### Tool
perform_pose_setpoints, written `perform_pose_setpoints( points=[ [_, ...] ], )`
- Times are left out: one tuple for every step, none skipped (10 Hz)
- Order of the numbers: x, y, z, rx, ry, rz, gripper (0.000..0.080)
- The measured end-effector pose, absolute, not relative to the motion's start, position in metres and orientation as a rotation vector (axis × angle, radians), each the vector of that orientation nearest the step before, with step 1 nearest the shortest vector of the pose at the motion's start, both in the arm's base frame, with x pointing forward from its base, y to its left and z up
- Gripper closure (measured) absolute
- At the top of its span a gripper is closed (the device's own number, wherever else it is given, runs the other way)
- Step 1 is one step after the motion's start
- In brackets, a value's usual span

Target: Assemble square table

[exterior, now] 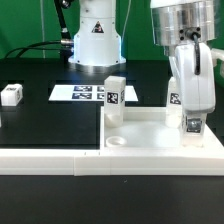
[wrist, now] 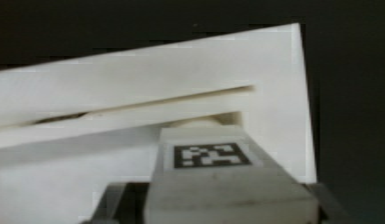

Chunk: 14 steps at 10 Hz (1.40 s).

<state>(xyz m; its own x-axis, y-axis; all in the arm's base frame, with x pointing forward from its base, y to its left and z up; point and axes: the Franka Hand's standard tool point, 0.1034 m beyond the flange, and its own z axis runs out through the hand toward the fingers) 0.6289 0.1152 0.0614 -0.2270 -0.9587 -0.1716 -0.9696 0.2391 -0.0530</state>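
Observation:
The square table's white slab lies flat on the black table. One white tagged leg stands upright at its far corner on the exterior view's left. An open round socket shows at the near corner on that side. My gripper is shut on another white tagged leg and holds it upright, its lower end at the slab's corner on the exterior view's right. In the wrist view the held leg sits between my fingers, with my gripper over the slab. A third small leg lies far left.
The marker board lies flat behind the slab. The long white L-shaped rail runs along the front edge of the slab. The robot's base stands at the back, with black cables beside it.

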Motion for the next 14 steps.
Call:
perform_pose_setpoints(
  points=[
    [0.6287,0.1153,0.0613,-1.797,2.369,0.101,0.0509],
    [0.6285,0.1146,0.0611,-1.734,2.418,0.107,0.0509],
    [0.6284,0.1135,0.061,-1.632,2.494,0.115,0.0509],
    [0.6285,0.1098,0.0614,-1.495,2.59,0.115,0.0509],
    [0.6281,0.1085,0.0615,-1.479,2.602,0.106,0.0499],
    [0.628,0.1094,0.0618,-1.495,2.595,0.096,0.0499],
    [0.6277,0.1087,0.0617,-1.501,2.594,0.092,0.0499],
    [0.6268,0.1078,0.0609,-1.519,2.586,0.09,0.0499],
    [0.626,0.1081,0.0603,-1.542,2.574,0.091,0.0499],
    [0.6261,0.1081,0.0603,-1.542,2.573,0.09,0.0321],
    [0.6261,0.1081,0.0603,-1.543,2.573,0.09,0.0321],
    [0.6261,0.1082,0.0603,-1.543,2.573,0.09,0.0209],
    [0.6261,0.1081,0.0603,-1.543,2.573,0.09,0.0162],
    [0.6261,0.1081,0.0603,-1.543,2.573,0.09,0.0153]
  ],
)
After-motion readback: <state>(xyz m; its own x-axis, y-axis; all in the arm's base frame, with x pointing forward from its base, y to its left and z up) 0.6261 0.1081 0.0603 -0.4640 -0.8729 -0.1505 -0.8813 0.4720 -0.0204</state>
